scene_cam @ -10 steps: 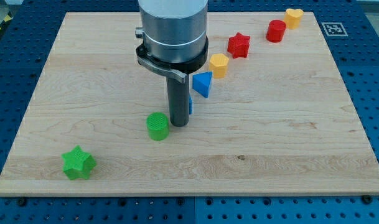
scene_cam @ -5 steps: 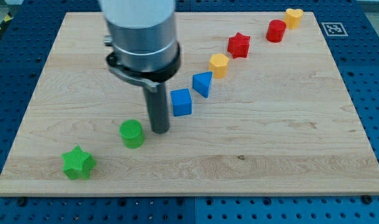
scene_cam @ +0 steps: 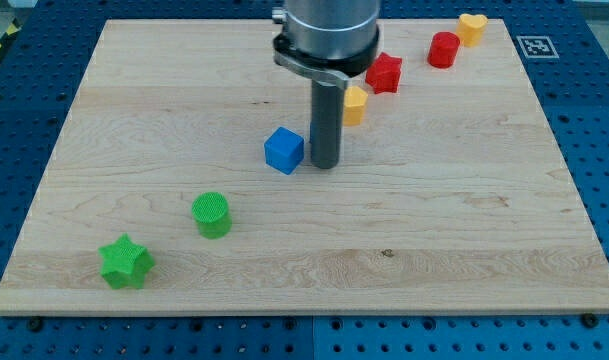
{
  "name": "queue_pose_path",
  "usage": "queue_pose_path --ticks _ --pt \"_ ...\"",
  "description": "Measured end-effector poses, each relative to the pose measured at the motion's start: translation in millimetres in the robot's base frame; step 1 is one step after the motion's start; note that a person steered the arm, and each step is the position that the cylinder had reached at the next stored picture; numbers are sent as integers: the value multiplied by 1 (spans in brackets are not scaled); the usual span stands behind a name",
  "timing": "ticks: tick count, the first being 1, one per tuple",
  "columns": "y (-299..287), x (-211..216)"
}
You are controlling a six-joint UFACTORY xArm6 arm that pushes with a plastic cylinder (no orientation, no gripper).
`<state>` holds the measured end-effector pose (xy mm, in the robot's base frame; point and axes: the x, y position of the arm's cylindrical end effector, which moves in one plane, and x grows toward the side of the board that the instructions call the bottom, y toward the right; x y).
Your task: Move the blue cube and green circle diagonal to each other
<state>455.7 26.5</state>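
The blue cube (scene_cam: 284, 150) sits near the middle of the wooden board (scene_cam: 464, 220). The green circle (scene_cam: 212, 214), a short ribbed cylinder, lies below and to the left of it, a clear gap away. My tip (scene_cam: 325, 165) rests on the board just right of the blue cube, close to it or touching its right side. The rod and its grey mount hide the blue triangular block seen earlier.
A green star (scene_cam: 125, 262) lies at the view's lower left. A yellow block (scene_cam: 355, 104), a red star (scene_cam: 385, 73), a red cylinder (scene_cam: 444, 49) and a yellow heart (scene_cam: 472, 27) run up toward the top right.
My tip pushed the green circle left and down, then swung from left of the blue cube to its right. The blue cube shifted slightly left and up.
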Motion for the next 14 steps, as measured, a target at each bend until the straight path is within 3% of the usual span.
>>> queue_pose_path --ticks 2,5,7,8,10,12,14 --pt "22 30" --pt "-79 36" --pt "-155 -57" --pt "-151 -90" --pt "-89 -90" --pt "-57 -54" --pt "-55 -47"
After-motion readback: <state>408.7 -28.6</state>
